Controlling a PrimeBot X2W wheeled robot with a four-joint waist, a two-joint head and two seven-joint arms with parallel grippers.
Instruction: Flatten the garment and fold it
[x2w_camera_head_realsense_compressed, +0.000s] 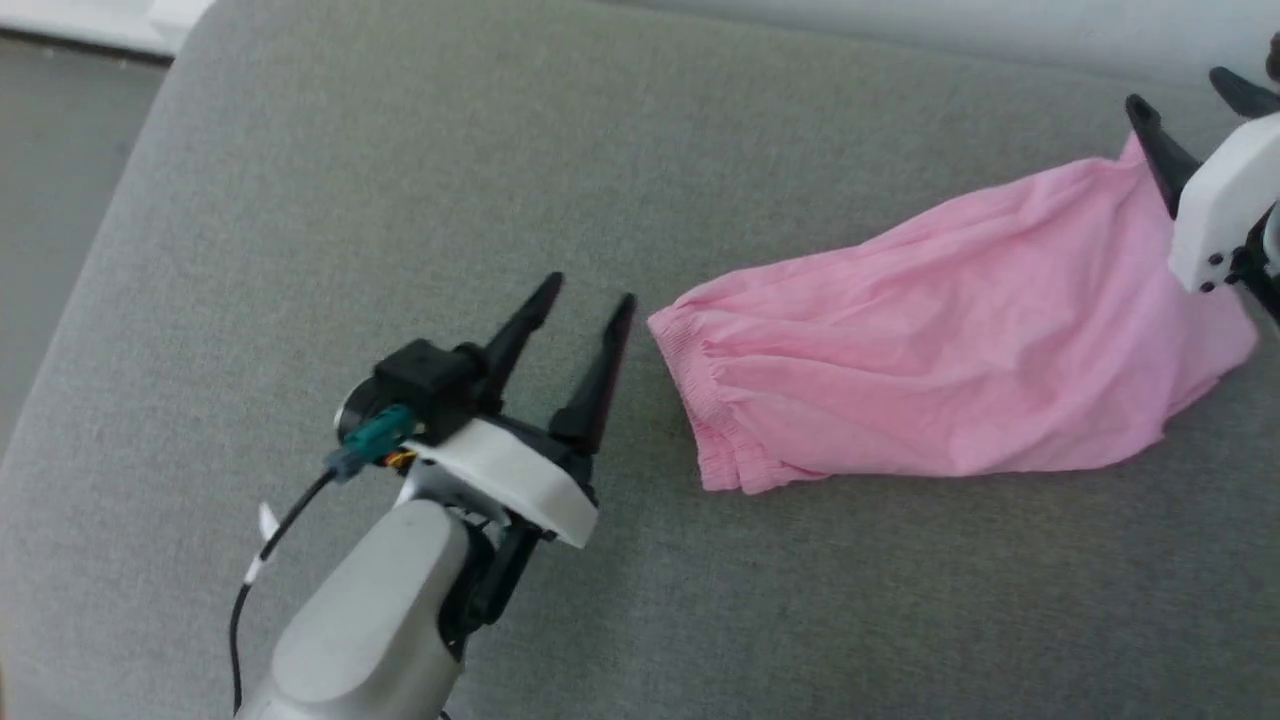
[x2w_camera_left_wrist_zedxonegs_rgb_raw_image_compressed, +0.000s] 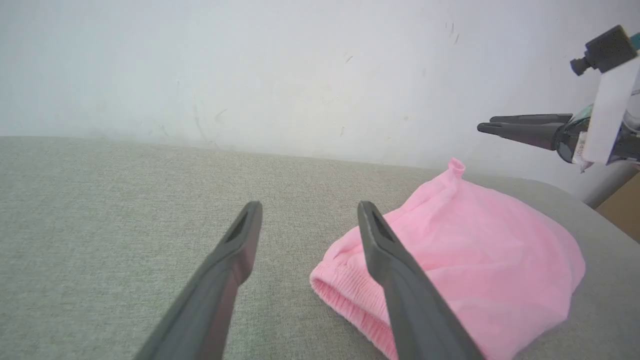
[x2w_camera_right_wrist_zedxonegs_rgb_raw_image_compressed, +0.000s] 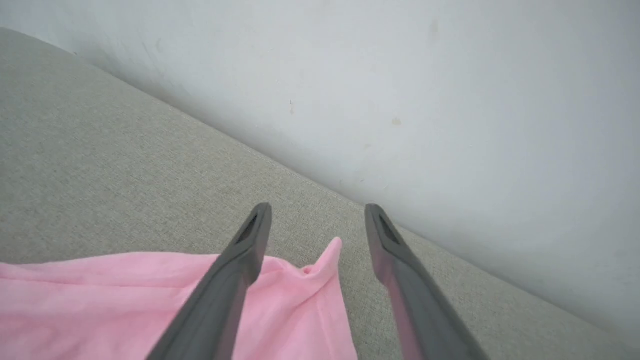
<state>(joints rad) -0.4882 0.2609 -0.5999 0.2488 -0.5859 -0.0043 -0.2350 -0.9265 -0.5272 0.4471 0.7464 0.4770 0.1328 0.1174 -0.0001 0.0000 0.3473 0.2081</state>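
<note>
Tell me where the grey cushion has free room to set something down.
Free: the cushion from its left edge to the left pincer, and the near strip by the shorts. Crowded: far right, where the right pincer hangs over the shorts.

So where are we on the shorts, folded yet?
Done: the shorts lie on the cushion, apparently doubled over, waistband toward the left gripper. In hand: nothing; it and the right gripper both stand open. Left: a corner sticks up and wrinkles remain; perhaps another fold.
</note>
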